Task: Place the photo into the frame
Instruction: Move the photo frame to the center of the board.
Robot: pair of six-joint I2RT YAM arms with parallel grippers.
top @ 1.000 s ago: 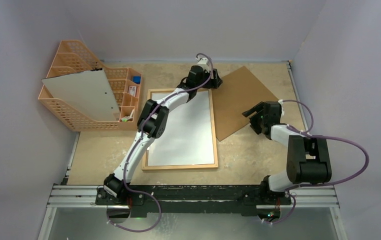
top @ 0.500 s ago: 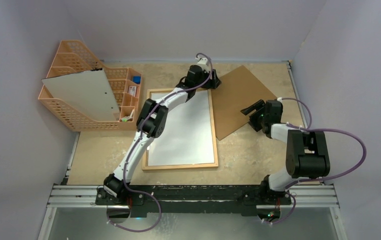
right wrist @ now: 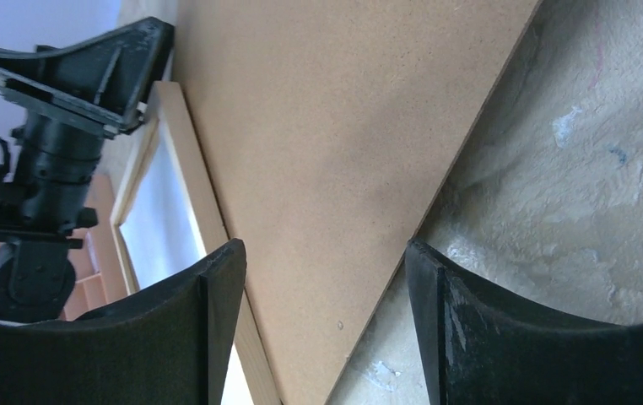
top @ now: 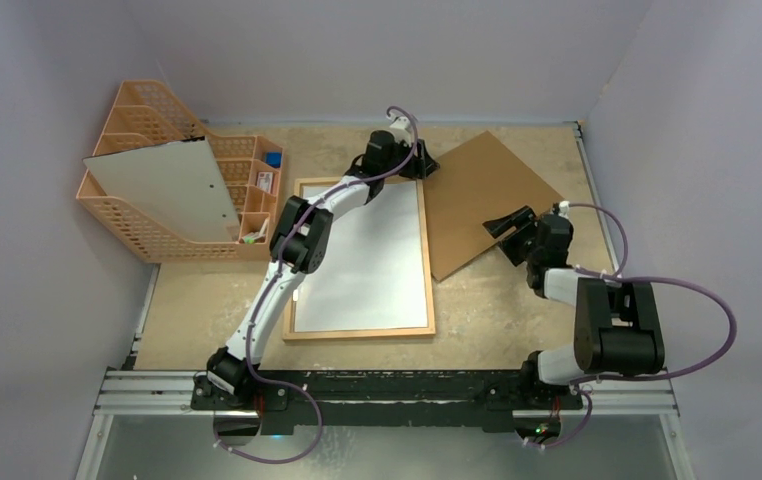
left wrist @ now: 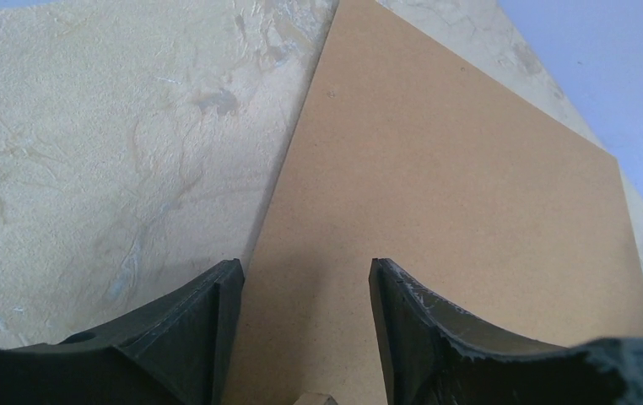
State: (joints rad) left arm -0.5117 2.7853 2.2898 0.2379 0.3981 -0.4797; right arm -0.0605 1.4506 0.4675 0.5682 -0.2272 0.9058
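Observation:
The frame (top: 361, 331), thin light wood, lies flat mid-table. A white sheet (top: 367, 260), the photo with its plain back up, fills it. Its edging (right wrist: 190, 181) and the white sheet (right wrist: 156, 221) also show in the right wrist view. My left gripper (top: 424, 163) hovers open past the frame's far right corner, over the left corner of a brown hardboard panel (top: 482, 195). Between its fingers (left wrist: 305, 283) the panel (left wrist: 470, 194) and a tip of the frame's corner show. My right gripper (top: 506, 223) is open above the panel's near edge (right wrist: 326, 126), its jaws (right wrist: 325, 257) holding nothing.
An orange mesh organizer (top: 147, 235) stands at the back left with a pale grey sheet (top: 167, 185) leaning in it. The hardboard panel lies slantwise right of the frame, overlapping its right edge. Walls close the table on three sides.
The right gripper has risen slightly over the panel's near edge. The left gripper has narrowed somewhat and shifted slightly left at the panel's corner.

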